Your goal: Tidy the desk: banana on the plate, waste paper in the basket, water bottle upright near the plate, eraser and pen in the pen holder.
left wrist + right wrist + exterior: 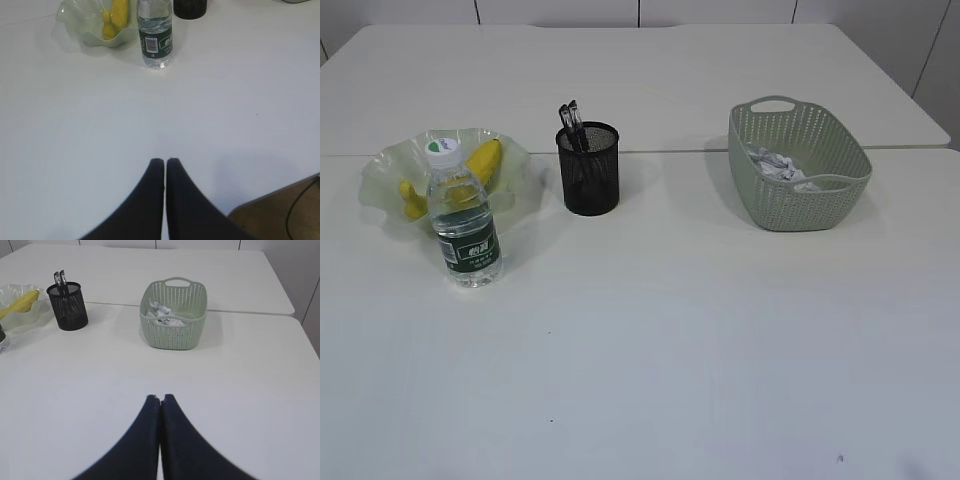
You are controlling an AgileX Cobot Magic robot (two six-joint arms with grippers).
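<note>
At the bottom centre of each wrist view, left gripper (165, 161) and right gripper (160, 397), fingers together, empty. Left of centre: upright water bottle (464, 215) just before plate (382, 170) bearing banana (487, 160). Centre: pen holder (588, 168) with pens (570, 122). Upper right: basket (798, 165) containing waste paper (778, 166).

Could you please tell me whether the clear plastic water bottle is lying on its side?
No, the clear plastic water bottle stands upright on the white table, just in front of the translucent wavy-edged plate.
</note>
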